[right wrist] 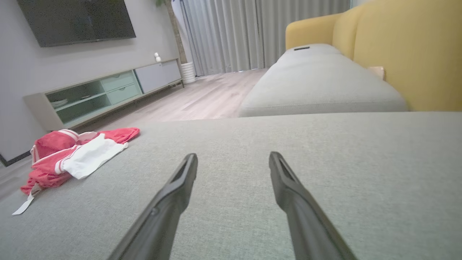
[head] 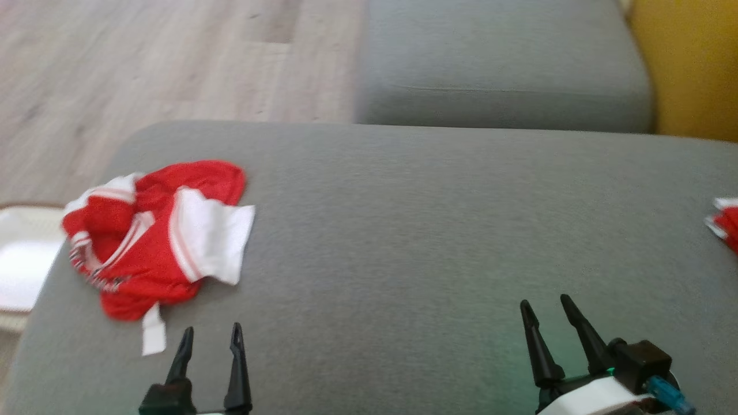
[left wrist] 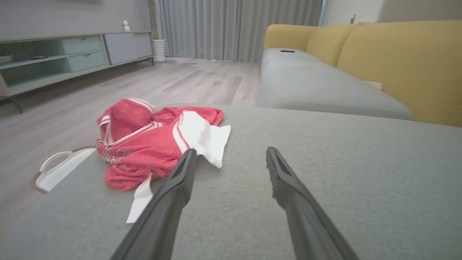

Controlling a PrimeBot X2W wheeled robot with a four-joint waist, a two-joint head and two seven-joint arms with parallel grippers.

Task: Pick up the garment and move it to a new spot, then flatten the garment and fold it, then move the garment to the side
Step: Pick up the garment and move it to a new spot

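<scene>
Garment (head: 155,242): one red-and-white piece, crumpled in a heap near the left end of the grey cushion (head: 403,230), close to its rounded edge; it lies just ahead of the left gripper (head: 211,329) and to its left, not touching; well apart from the right gripper (head: 545,301). Both pincers stand with fingers spread wide and hold nothing. Handling, judged: light, soft, limp knit; it will sag and drape when lifted, and bunched layers may come up together; not fragile, and it should not slip much between the fingers. Best hold, judged: the white sleeve panel (head: 216,242) on the near right side, or a raised red fold on top; the thin white strip (head: 153,334) trailing toward the robot looks too flimsy to lift by. Count: one garment heap; two grippers; one further red-and-white scrap (head: 725,222) at the cushion's far right, cut off by the frame, kind not clear; one white container (head: 23,271) on the floor beyond the left edge.
</scene>
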